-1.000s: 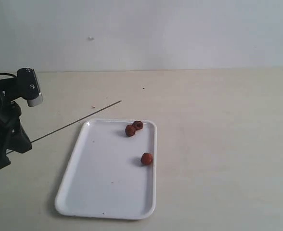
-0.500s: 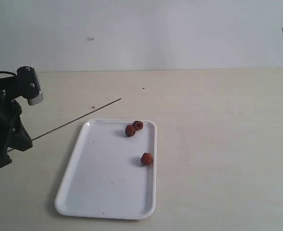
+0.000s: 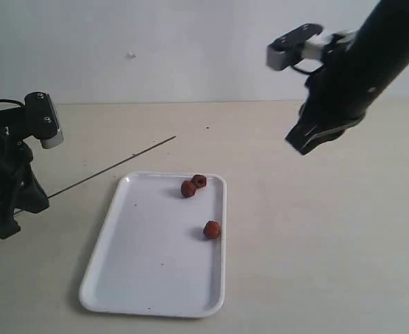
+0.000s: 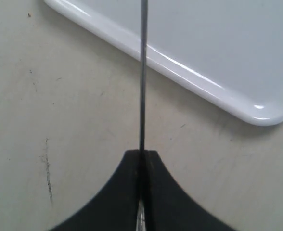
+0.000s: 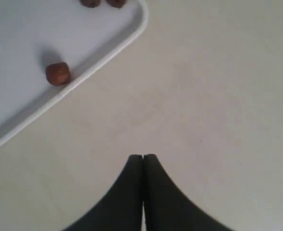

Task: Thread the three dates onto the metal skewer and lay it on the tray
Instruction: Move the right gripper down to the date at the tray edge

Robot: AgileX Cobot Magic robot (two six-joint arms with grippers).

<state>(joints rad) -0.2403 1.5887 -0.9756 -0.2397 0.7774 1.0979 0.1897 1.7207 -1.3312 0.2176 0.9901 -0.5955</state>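
Three dark reddish-brown dates lie on the white tray (image 3: 142, 278): two touching near its far edge (image 3: 188, 188) (image 3: 199, 181), one by its right rim (image 3: 211, 229) (image 5: 57, 73). The thin metal skewer (image 3: 114, 172) (image 4: 142, 77) slants from my left gripper (image 3: 10, 221) (image 4: 141, 153) up toward the tray's far left corner. That gripper is shut on the skewer's near end, left of the tray. My right gripper (image 3: 303, 142) (image 5: 143, 156) hangs shut and empty above the table, right of the tray (image 5: 16, 29).
The pale table (image 3: 316, 243) stretches bare to the right of the tray. A white wall (image 3: 190, 42) stands behind. Small dark specks (image 3: 206, 127) dot the table surface beyond the tray.
The right arm has swung into view from the upper right and now hangs over the table. The left gripper with the skewer has lifted slightly, raising the skewer's tip.
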